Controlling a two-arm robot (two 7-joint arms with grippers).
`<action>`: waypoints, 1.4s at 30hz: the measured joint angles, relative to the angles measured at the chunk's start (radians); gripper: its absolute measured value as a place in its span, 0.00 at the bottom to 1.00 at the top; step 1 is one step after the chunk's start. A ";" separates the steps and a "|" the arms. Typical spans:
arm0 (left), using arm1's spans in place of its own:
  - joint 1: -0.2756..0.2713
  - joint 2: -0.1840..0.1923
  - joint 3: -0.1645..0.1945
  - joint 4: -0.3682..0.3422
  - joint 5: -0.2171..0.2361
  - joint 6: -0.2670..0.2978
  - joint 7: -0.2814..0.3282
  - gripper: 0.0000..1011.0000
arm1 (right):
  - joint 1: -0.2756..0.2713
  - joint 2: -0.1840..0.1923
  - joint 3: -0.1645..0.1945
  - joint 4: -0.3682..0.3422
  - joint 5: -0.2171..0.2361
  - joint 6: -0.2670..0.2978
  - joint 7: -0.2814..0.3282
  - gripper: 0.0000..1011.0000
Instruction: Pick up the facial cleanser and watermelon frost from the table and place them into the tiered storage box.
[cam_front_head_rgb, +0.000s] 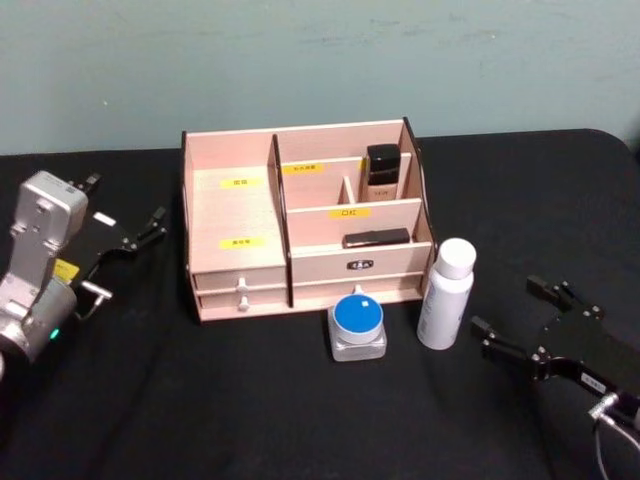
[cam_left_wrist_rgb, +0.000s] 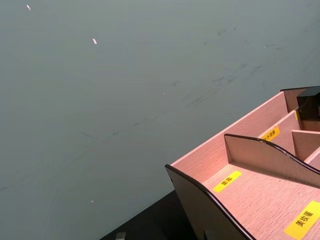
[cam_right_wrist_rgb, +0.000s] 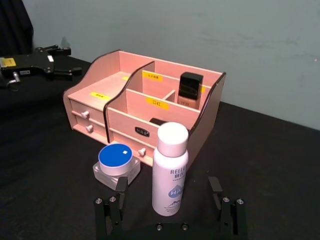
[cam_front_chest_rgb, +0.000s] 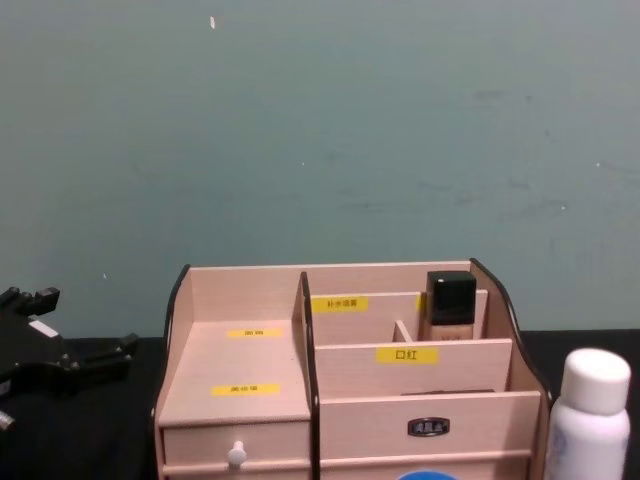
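The tiered storage box (cam_front_head_rgb: 236, 212) (cam_right_wrist_rgb: 131, 101) (cam_front_chest_rgb: 232, 360) (cam_left_wrist_rgb: 252, 192) stands mid-table. Two loose items sit in front of it: a white bottle with a white cap (cam_front_head_rgb: 446, 293) (cam_right_wrist_rgb: 170, 172) (cam_front_chest_rgb: 590, 415) and a clear jar with a blue lid (cam_front_head_rgb: 357, 322) (cam_right_wrist_rgb: 115, 163). I cannot tell which is the facial cleanser and which the watermelon frost. My right gripper (cam_front_head_rgb: 510, 305) (cam_right_wrist_rgb: 168, 186) is open, low and just right of the white bottle, which lines up between its fingers without touching. My left gripper (cam_front_head_rgb: 128, 198) (cam_right_wrist_rgb: 66, 61) (cam_front_chest_rgb: 85, 325) hangs open left of the box.
Inside the box stand a black-capped bottle (cam_front_head_rgb: 383, 170) (cam_front_chest_rgb: 450, 305) in the back right compartment and a flat black item (cam_front_head_rgb: 376, 238) on the lower right tier. The black table (cam_front_head_rgb: 250, 400) ends at a pale green wall behind.
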 joint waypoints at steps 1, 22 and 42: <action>0.000 0.000 0.000 0.000 0.000 0.000 0.000 1.00 | 0.013 -0.008 -0.006 0.016 0.000 0.002 0.008 0.99; 0.000 0.000 0.000 0.000 0.000 0.000 0.000 1.00 | 0.171 -0.103 -0.057 0.185 -0.012 0.013 0.119 0.99; 0.000 0.000 0.000 0.000 0.000 0.000 0.000 1.00 | 0.287 -0.155 -0.108 0.281 -0.063 0.036 0.162 0.99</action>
